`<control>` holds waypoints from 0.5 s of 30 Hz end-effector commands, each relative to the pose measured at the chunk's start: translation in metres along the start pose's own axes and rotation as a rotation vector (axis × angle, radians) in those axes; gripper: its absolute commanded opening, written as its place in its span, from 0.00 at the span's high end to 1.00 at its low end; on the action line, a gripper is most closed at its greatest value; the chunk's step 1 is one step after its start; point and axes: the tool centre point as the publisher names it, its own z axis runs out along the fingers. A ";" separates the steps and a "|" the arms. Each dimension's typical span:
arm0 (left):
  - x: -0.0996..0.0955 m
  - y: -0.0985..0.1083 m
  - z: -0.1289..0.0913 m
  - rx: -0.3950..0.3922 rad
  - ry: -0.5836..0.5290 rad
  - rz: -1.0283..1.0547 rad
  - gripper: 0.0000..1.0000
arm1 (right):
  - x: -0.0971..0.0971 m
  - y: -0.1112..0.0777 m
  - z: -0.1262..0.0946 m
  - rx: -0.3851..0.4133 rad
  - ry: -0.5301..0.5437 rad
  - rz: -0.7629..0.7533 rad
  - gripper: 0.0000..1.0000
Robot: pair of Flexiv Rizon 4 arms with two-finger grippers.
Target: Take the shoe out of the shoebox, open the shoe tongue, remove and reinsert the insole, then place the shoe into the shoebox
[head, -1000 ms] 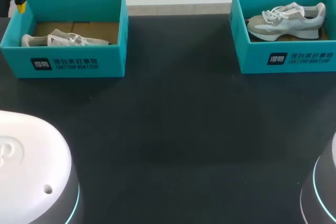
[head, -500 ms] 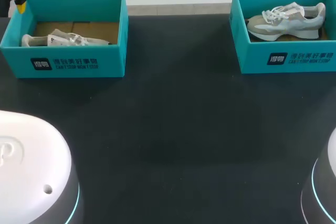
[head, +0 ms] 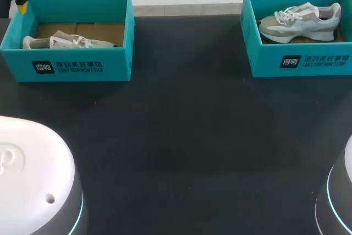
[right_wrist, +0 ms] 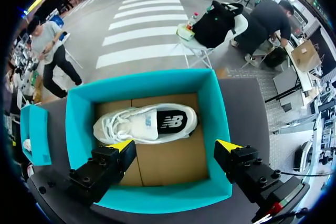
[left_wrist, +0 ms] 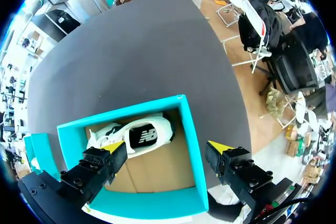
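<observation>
Brought right hand (right_wrist: 176, 145) into sight at the far rim since a second ago, spread wide above right shoebox (head: 300, 70) holding right shoe (head: 300, 23); left hand (left_wrist: 165, 146) spread wide above left shoebox (head: 82, 72) holding left shoe (head: 66, 41); two boxes, two shoes, one printed label (head: 313, 60) each.

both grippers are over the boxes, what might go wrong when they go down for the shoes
1. The left gripper is open astride a side wall of the left shoebox: one finger over the left shoe, the other outside. Descending straight would likely hit that wall.
2. The right gripper hangs open with one fingertip about over the right shoebox wall, and the right shoe lies ahead of the fingers, so it may miss or nudge the box.
</observation>
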 end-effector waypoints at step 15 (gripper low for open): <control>0.001 0.000 -0.001 0.002 0.001 0.002 0.00 | -0.023 0.016 0.074 0.122 -0.015 -0.032 0.00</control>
